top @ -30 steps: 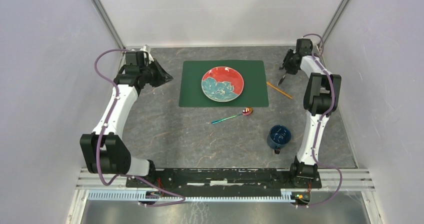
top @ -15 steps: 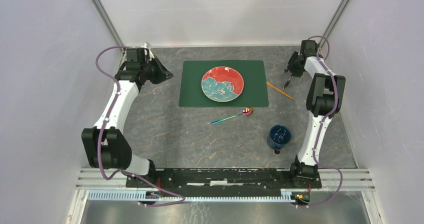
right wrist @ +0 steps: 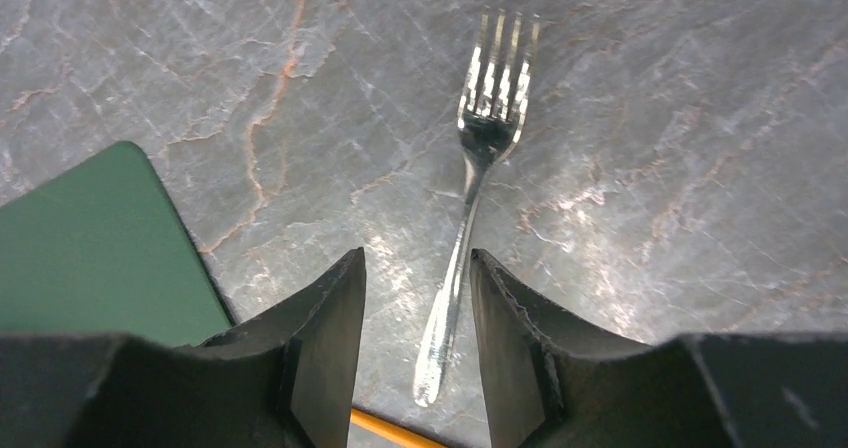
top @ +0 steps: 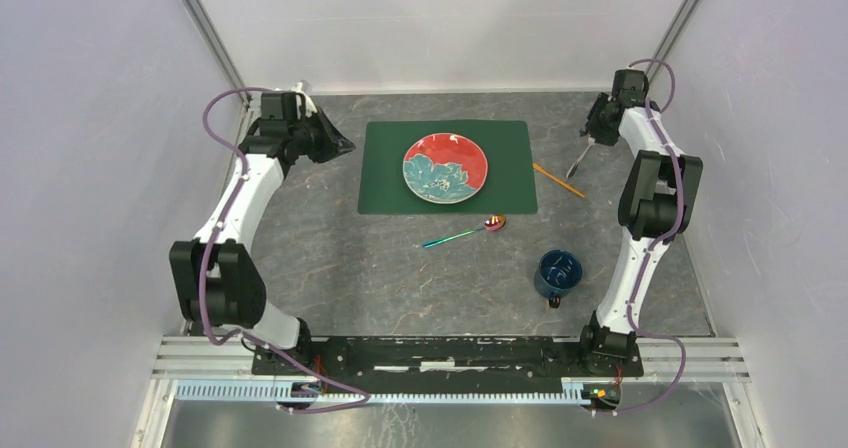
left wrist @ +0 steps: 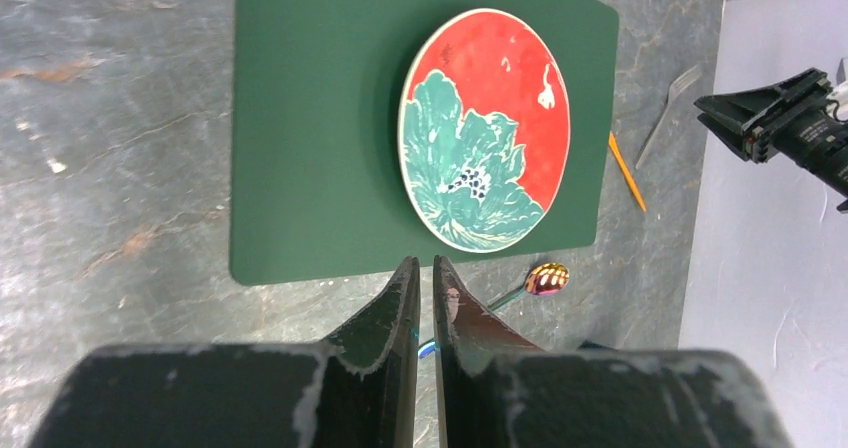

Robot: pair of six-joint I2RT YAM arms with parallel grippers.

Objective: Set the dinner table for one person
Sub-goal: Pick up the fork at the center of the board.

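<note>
Now the dark stone-look surface [top: 340, 268] spans the whole floor beyond the arm bases. Over its far right corner hangs the right pincer [right wrist: 416, 253], fingers apart, with the handle of a fork [right wrist: 487, 118] lying between them; whether they touch it is hard to judge. The left pincer [left wrist: 421, 263], far left, has its fingers almost together on nothing. A red plate [top: 445, 167] sits on the green placemat [top: 385, 173]
</note>
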